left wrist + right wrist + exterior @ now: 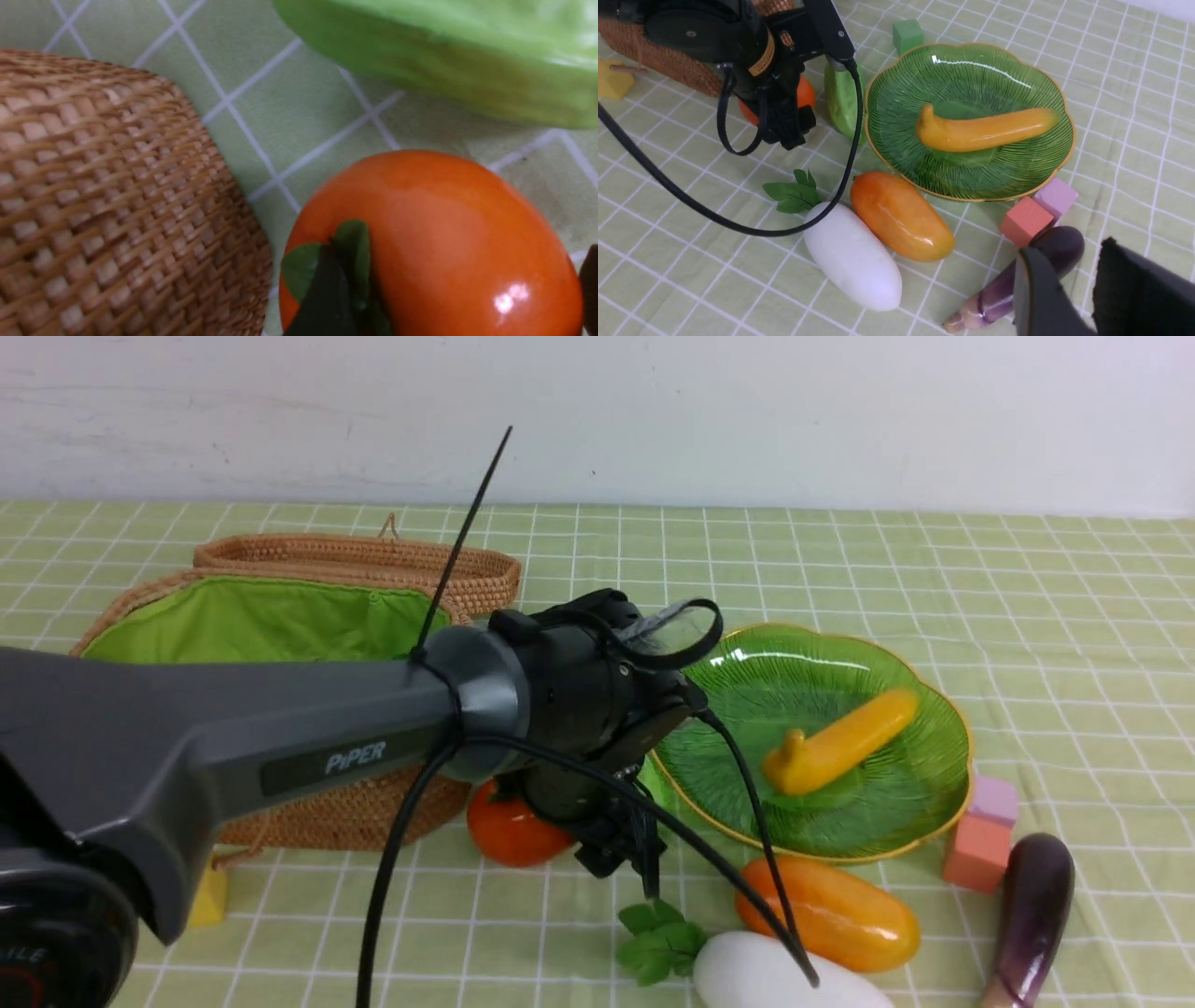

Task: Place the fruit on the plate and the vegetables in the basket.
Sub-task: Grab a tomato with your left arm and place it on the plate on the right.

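The persimmon (518,831) rests on the cloth between the basket (355,812) and the plate (766,681). My left gripper (621,854) is open, just above it. In the left wrist view its fingers (327,303) straddle the persimmon (434,233). The banana (840,742) lies on the plate. The mango (826,910), radish (775,975) and eggplant (1032,915) lie near the front edge. The gourd (840,100) lies beside the plate (971,65). My right gripper (1080,298) is open and empty above the eggplant (1017,280). The red pepper is out of view.
The basket lid (373,565) stands open behind the green lining (261,616). Foam cubes sit around: yellow (210,896), orange-pink (976,849), lilac (994,798), green (908,33). The left arm's cable (747,887) hangs over the mango and radish.
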Available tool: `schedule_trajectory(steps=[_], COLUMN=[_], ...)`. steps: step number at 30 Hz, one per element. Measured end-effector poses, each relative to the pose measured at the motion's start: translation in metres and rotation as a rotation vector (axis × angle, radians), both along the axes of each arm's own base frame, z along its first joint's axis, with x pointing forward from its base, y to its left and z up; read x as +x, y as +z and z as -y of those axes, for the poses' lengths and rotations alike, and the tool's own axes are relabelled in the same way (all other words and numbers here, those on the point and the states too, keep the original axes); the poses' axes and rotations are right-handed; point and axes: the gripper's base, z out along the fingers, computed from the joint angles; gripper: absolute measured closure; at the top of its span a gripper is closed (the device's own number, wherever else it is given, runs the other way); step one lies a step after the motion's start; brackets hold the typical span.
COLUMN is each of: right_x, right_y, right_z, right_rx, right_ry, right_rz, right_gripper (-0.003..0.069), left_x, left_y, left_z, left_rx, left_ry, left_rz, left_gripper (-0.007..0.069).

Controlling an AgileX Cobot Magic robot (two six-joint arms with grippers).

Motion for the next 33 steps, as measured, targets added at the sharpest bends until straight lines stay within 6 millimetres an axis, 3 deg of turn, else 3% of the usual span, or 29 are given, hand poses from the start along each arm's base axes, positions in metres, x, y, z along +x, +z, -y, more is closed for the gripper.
schedule_trajectory(steps=[9, 14, 20, 26, 30, 33], right_x=[0.000, 0.000, 0.000, 0.000, 0.001, 0.002], right_y=[0.000, -0.001, -0.001, 0.000, 0.002, 0.003], right_z=[0.000, 0.000, 0.000, 0.000, -0.001, -0.001], right_rx=[-0.002, -0.003, -0.003, -0.001, 0.012, 0.014], right_ry=[0.000, 0.000, 0.000, 0.000, 0.001, -0.001], right_rz=[-0.003, -0.006, -0.006, -0.003, 0.023, 0.039], right_gripper=[0.0452, 0.0448, 0.0448, 0.0453, 0.0453, 0.0453], left_x=[0.001, 0.001, -0.014, -0.040, -0.052, -0.054], left_y=[-0.001, 0.000, 0.017, 0.082, 0.109, 0.117], left_z=[0.002, 0.001, -0.004, -0.014, -0.018, -0.017], left_rx=[0.013, 0.015, -0.047, -0.207, -0.282, -0.311], left_ry=[-0.035, -0.022, 0.064, 0.048, -0.008, -0.057], left_rz=[-0.001, -0.002, -0.083, -0.087, -0.076, -0.044], left_gripper=[0.0107, 0.0107, 0.0107, 0.0109, 0.0110, 0.0110])
